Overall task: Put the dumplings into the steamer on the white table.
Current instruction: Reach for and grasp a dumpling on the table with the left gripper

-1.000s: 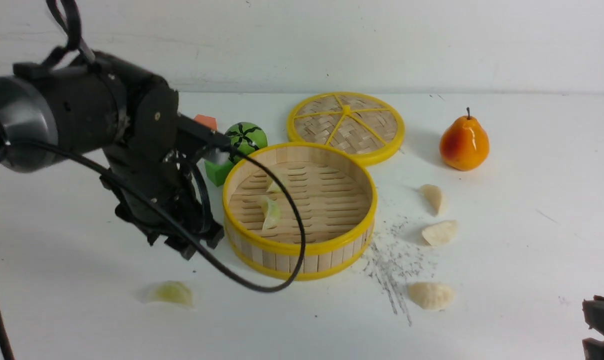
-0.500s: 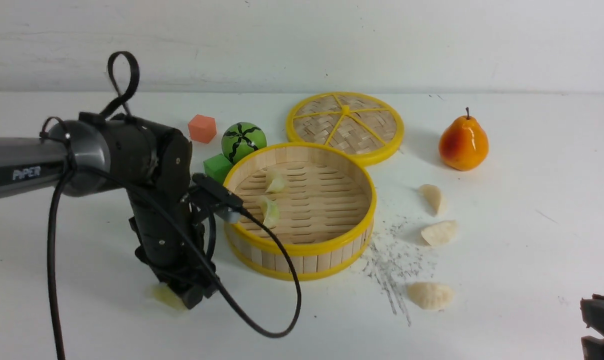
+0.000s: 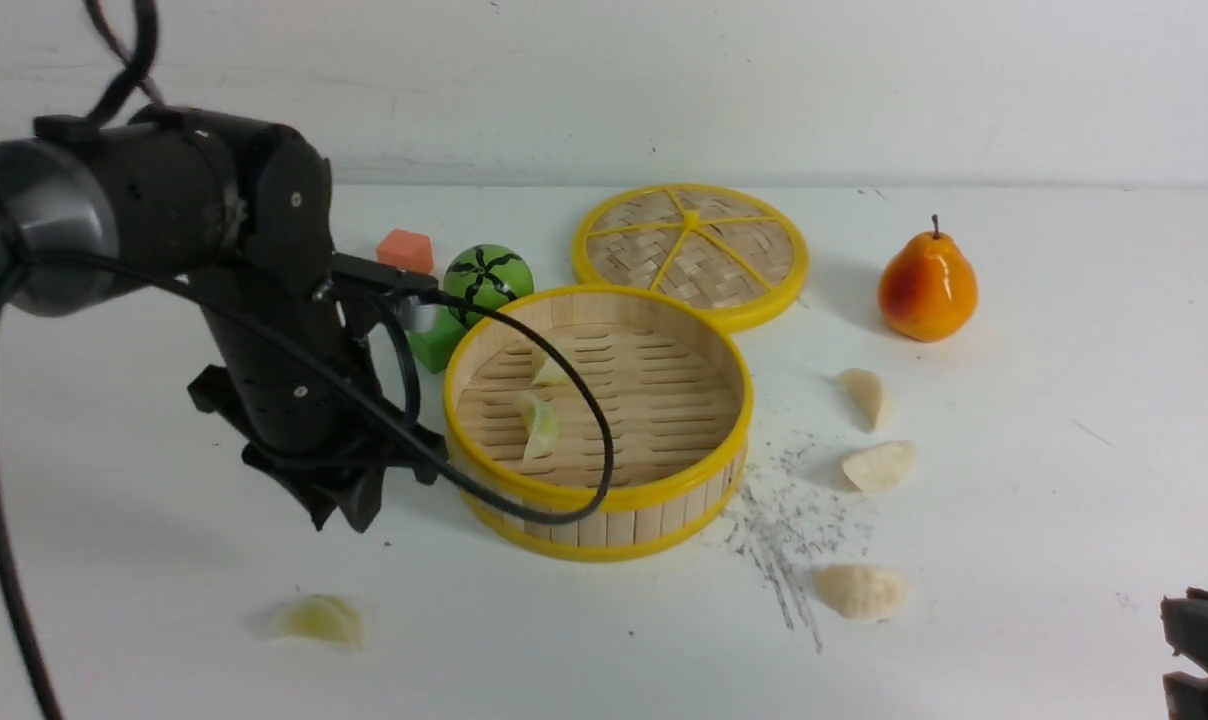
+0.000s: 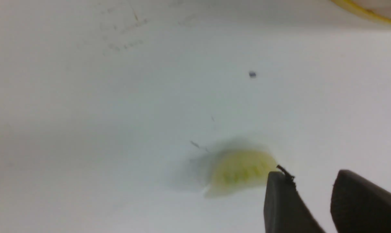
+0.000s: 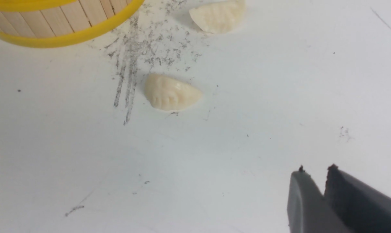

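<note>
**White table** (image 3: 1064, 480), scuffed grey to the right of the steamer (image 3: 664, 492), with a pale wall behind.

**Nearest, well in front and right of the steamer:** the right gripper (image 3: 1199, 650) hangs well above the table. Its jaws are all but together and hold nothing.

**In front of the steamer's left side:** one green dumpling (image 3: 316, 620) lies loose on the table. Its long axis runs roughly crosswise in the front view.

**In front of the steamer's right side:** a cream dumpling (image 3: 861, 590) lies on the table. A second cream dumpling (image 3: 879, 465) and a third cream dumpling (image 3: 864, 395) lie farther back, beside the steamer's right wall.

**Just beside the steamer's left wall:** the left gripper (image 3: 349, 510) hovers above the table, between the steamer and the green dumpling. Its jaws are slightly apart and empty. In the left wrist view the green dumpling (image 4: 240, 170) shows just beside one fingertip (image 4: 279, 194), outside the jaw gap.

**Inside the steamer:** two green dumplings (image 3: 541, 425) rest on the slats; four dumplings are not yet in.

**Behind the steamer:** lid (image 3: 691, 250), striped ball (image 3: 487, 278), two cubes (image 3: 404, 250), and a pear (image 3: 929, 285) to the right.

**Judgement:**
- The next move turns on the offset between the left gripper and the green dumpling.
- The dumpling lies away from the steamer, toward the camera and a little left of that gripper.
- The gripper would have to back off, descend and straddle the dumpling's short axis.
- The left arm is far nearer this piece; the right arm is nearer the cream three.
</note>
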Controlling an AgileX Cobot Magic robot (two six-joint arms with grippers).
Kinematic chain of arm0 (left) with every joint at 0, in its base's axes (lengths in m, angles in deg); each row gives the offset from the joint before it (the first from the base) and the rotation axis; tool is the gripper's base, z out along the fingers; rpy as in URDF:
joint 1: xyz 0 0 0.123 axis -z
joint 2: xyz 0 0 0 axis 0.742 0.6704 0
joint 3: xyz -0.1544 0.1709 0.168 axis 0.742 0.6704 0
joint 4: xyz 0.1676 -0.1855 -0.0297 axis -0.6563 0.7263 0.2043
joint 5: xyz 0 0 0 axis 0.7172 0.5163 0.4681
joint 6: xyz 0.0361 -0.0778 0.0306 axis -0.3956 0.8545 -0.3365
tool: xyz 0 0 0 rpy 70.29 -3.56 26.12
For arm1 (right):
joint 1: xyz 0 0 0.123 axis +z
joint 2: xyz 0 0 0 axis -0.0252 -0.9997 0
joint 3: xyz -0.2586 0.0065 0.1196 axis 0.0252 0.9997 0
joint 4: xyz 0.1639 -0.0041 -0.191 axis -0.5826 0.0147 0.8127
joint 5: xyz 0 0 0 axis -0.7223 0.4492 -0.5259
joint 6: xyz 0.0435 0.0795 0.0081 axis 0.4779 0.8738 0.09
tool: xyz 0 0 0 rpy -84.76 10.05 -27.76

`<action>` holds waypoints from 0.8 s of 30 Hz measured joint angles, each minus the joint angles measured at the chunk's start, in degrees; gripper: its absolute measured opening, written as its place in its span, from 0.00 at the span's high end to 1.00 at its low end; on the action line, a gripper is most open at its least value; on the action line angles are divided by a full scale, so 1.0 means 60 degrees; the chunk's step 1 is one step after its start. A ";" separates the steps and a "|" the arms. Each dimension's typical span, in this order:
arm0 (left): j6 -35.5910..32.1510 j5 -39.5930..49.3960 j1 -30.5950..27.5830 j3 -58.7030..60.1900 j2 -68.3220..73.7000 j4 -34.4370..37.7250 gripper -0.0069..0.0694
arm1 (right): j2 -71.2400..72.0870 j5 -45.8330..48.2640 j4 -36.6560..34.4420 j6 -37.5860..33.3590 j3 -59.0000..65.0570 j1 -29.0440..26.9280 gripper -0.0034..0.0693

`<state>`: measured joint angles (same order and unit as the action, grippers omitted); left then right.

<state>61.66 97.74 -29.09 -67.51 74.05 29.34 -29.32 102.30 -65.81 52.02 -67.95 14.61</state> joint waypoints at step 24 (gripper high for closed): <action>-0.2314 -0.3361 0.0044 0.2458 0.0315 -0.0914 0.73 | 0.0000 0.0000 -0.0040 0.0000 0.0000 0.0000 0.79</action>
<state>47.77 77.58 -28.82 -52.76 75.93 23.85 -29.32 102.30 -66.05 52.02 -67.95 14.61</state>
